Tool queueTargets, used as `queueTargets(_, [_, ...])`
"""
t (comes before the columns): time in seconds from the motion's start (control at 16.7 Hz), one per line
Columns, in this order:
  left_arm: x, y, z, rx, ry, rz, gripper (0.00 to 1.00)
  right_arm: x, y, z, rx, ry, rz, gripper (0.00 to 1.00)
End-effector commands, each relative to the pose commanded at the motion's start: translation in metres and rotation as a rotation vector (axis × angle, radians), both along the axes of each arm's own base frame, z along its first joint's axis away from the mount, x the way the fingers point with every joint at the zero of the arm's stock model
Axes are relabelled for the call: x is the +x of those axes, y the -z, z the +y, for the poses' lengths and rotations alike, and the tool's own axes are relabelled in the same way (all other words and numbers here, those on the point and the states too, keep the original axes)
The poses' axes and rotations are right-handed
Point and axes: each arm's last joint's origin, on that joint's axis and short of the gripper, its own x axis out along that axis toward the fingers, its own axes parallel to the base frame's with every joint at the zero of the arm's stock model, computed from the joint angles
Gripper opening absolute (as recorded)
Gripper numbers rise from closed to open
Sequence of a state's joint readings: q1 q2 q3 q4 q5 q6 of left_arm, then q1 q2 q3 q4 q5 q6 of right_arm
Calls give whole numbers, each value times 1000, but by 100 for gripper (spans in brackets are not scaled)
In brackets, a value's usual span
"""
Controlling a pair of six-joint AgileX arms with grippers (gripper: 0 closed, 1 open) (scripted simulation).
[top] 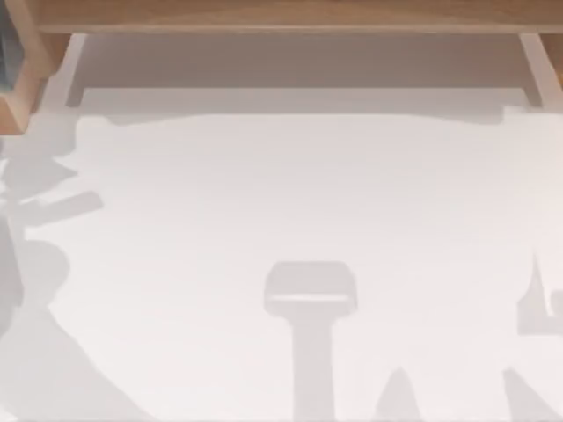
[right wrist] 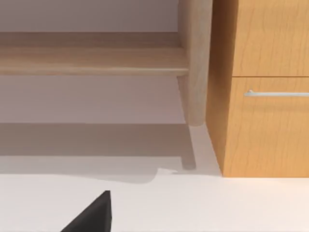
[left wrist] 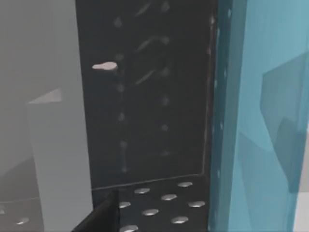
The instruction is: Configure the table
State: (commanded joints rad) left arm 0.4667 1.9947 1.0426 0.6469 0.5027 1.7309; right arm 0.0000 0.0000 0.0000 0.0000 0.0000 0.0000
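Looking down from above, I see the floor (top: 290,202) as one broad white surface running from the left edge to the right edge and down to the near edge, with soft grey shadows lying across it: one with a blocky head on a stem near the middle of the near edge, several ragged ones along the left edge, and a few pointed ones toward the near right corner.

Along the far edge runs a light-brown wooden ledge (top: 290,16), raised over the floor on posts; one post (top: 537,61) stands near the far right corner, another near the far left corner. The right wrist view shows the ledge side-on, a round post (right wrist: 195,63) coming down to the white surface, and just beside that post a wooden cabinet (right wrist: 263,87) with a slim metal handle (right wrist: 277,93) on its drawer front.

The left wrist view takes in a dark perforated panel (left wrist: 154,96), a translucent blue wall (left wrist: 265,116) beside it and a grey block (left wrist: 58,154) on its other side.

A dark wedge (right wrist: 94,215) cuts into the right wrist view over the floor; I cannot tell what it belongs to. How either arm is posed, and whether either claw is open or closed, I cannot tell.
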Motion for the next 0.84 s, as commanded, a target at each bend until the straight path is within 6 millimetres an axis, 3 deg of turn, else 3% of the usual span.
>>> queueTargets(0.3, [-5, -3, 1, 3, -3, -9, 100, 0, 0, 0, 0, 0, 0, 100])
queueTargets(0.6, [-32, -8, 2, 7, -3, -21, 100, 0, 0, 0, 0, 0, 0, 100])
queueTargets(0.84, [-51, 0, 2, 0, -2, 0, 100, 0, 0, 0, 0, 0, 0, 100])
